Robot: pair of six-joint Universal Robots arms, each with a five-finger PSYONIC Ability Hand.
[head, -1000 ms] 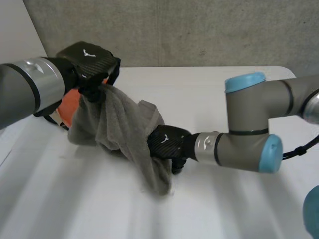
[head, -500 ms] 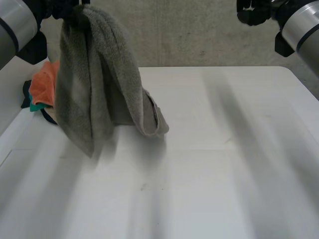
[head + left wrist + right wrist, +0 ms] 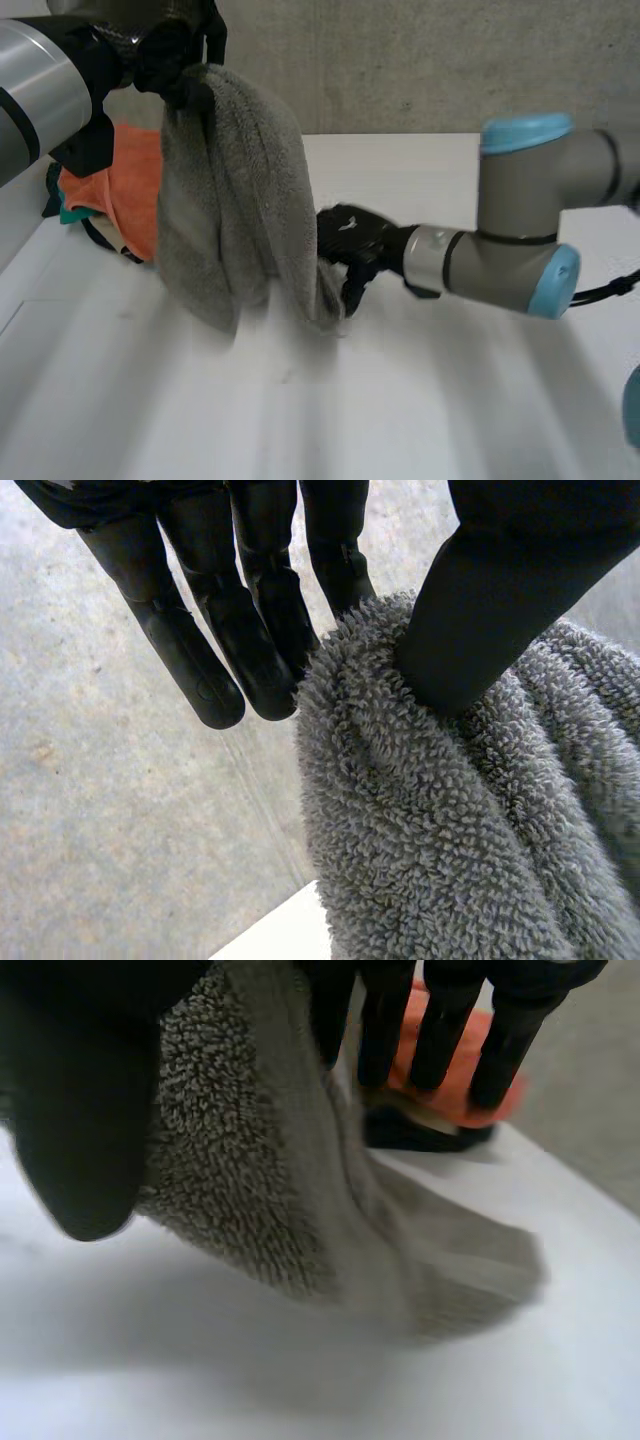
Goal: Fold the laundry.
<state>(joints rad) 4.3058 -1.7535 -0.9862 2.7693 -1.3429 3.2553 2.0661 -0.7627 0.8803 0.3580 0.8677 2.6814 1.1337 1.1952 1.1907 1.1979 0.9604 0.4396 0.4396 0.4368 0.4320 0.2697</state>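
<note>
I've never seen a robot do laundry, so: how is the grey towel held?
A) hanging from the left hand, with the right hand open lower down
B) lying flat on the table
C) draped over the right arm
A: the left hand pinches the grey towel at its top, the right hand is open lower down.

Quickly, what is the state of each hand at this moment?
Left hand: shut on the grey towel, pinching its top between thumb and fingers.
Right hand: open by the same towel, at its lower part.
</note>
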